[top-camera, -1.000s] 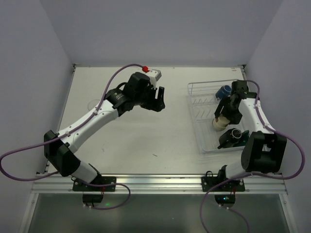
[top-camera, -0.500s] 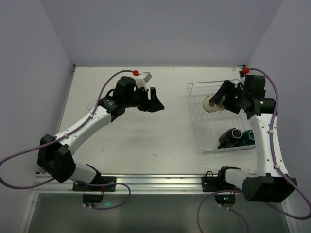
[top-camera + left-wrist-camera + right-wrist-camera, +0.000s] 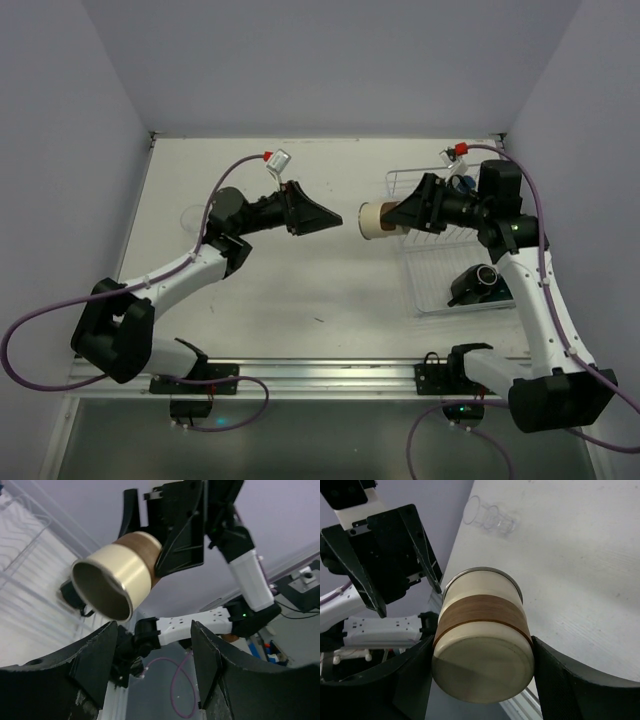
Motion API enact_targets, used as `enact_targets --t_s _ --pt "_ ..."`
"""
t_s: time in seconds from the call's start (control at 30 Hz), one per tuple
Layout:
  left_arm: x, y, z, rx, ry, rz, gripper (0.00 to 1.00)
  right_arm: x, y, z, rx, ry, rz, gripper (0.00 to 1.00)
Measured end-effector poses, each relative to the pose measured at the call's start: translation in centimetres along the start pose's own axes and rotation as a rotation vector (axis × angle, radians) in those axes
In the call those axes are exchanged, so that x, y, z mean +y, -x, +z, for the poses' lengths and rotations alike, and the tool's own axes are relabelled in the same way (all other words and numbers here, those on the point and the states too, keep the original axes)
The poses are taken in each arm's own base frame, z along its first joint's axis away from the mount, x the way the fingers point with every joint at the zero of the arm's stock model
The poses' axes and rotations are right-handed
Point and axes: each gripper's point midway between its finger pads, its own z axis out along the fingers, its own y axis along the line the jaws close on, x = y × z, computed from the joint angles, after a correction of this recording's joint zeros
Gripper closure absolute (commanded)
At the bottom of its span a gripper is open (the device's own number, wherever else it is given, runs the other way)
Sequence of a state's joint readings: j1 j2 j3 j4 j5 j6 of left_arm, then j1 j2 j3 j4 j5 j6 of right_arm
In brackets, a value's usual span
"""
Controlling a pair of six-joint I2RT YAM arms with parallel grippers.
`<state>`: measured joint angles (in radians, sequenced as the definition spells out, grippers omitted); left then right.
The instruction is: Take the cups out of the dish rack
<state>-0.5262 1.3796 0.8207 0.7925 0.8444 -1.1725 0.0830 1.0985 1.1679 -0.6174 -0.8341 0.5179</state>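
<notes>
My right gripper (image 3: 400, 214) is shut on a cream cup with a brown band (image 3: 374, 220) and holds it on its side in the air, left of the white wire dish rack (image 3: 425, 288). In the right wrist view the cup (image 3: 481, 625) sits between both fingers, base toward the camera. My left gripper (image 3: 318, 217) is open and empty, pointing at the cup's mouth with a small gap between them. In the left wrist view the cup (image 3: 112, 581) hangs above and beyond the spread fingers (image 3: 95, 655). A dark mug (image 3: 474, 282) lies in the rack's near end. A blue cup (image 3: 461, 185) shows at its far end.
A clear glass tumbler (image 3: 490, 516) lies on its side on the table's far left, faint in the top view (image 3: 190, 215). The rack fills the right side of the table. Walls close in the left, right and back edges.
My right gripper has lifted the cream cup out of the rack and carried it left over the table. My left gripper has swung round to face the cup.
</notes>
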Motion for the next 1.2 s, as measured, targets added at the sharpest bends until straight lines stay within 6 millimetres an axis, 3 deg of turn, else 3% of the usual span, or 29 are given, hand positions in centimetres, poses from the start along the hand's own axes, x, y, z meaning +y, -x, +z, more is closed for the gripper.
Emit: enact_targets --t_s 0.1,0.27,0.57,0.8,1.0,1.03,1.1,1.13,1.17,1.2 --pt "-1.9 0.6 -0.1 -0.03 -0.076 -0.005 0.36 1.4 -0.8 0.7 0.034 0.083 -0.015 1.0" --pt "-3.9 1.1 -0.4 -0.055 -0.152 -0.016 0.36 3.2 -0.5 0.9 0.033 0.164 -0.052 1.0" --pt "-4.2 1.2 -0.4 -0.063 -0.168 -0.058 0.36 5.0 -0.3 1.0 0.041 0.244 -0.077 1.0" --pt "-4.7 1.7 -0.2 -0.093 -0.18 -0.083 0.37 5.9 -1.1 2.8 0.091 0.285 -0.069 1.0" --pt "-4.5 1.9 0.1 -0.108 -0.177 -0.133 0.59 6.6 -1.0 3.7 0.104 0.318 -0.068 1.0" --pt "-4.3 1.9 0.1 -0.109 -0.176 -0.142 0.71 6.7 -0.9 3.8 0.102 0.322 -0.07 1.0" --pt "-4.0 1.9 0.3 -0.106 -0.175 -0.179 0.92 6.8 -0.8 3.9 0.103 0.332 -0.071 0.84" --pt "-3.8 1.8 0.4 -0.105 -0.174 -0.195 1.0 7.0 -0.8 3.9 0.1 0.336 -0.073 0.69" --pt "-3.6 1.8 0.5 -0.105 -0.173 -0.217 1.0 7.0 -0.7 3.9 0.096 0.338 -0.08 0.43" --pt "-3.5 1.9 0.5 -0.106 -0.171 -0.236 1.0 6.9 -0.6 4.0 0.091 0.334 -0.085 0.33"
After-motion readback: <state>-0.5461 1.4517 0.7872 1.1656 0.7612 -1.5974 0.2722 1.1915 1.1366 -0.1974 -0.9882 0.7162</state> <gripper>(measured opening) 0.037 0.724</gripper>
